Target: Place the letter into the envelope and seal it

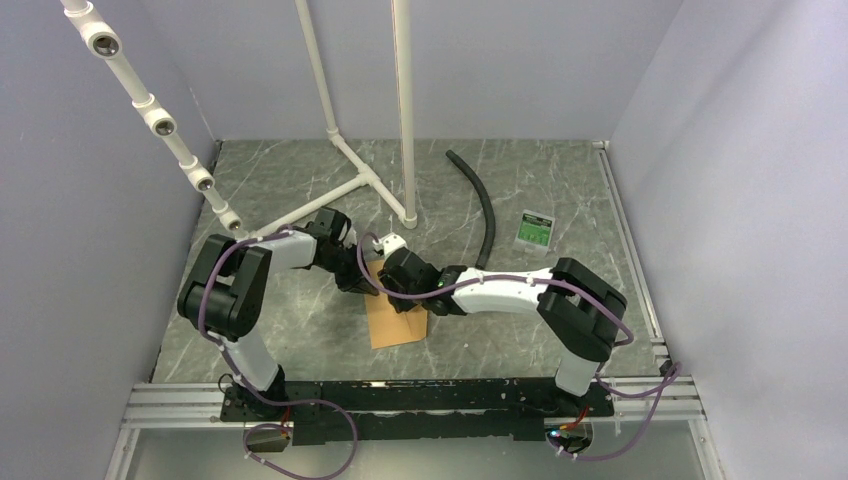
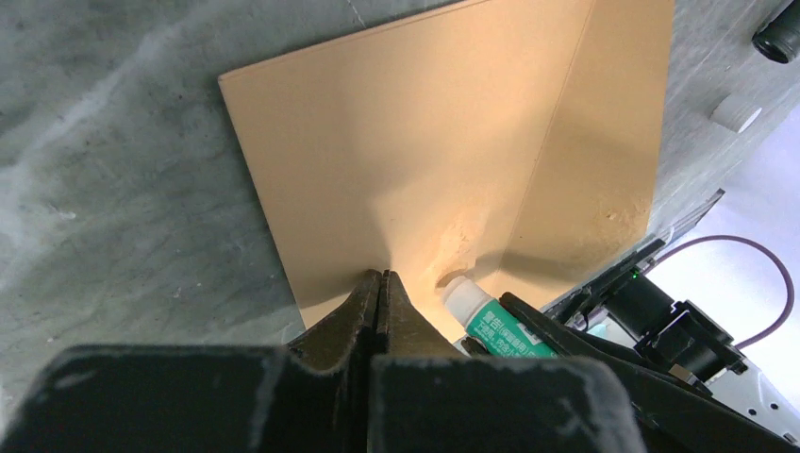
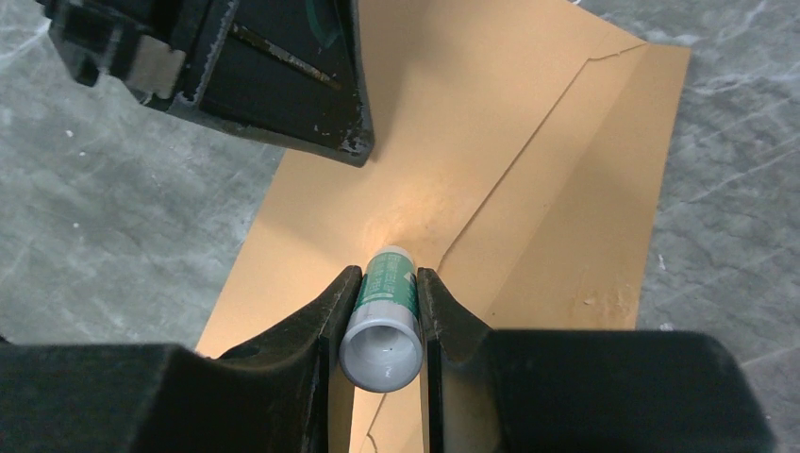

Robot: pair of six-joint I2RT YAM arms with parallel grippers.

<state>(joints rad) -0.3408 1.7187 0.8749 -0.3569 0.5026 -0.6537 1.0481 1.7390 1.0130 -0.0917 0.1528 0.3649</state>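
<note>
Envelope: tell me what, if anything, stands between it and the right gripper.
Only the glue stick that the right gripper itself holds, its tip down on the envelope. The left gripper, shut, rests on the paper just beside that tip, not in between.

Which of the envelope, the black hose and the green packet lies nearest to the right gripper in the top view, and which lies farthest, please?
From the right gripper, shut on a glue stick:
1. The envelope: directly beneath it, mid-table.
2. The black hose: behind it and to its right.
3. The green packet: farther right, beyond the hose.
</note>
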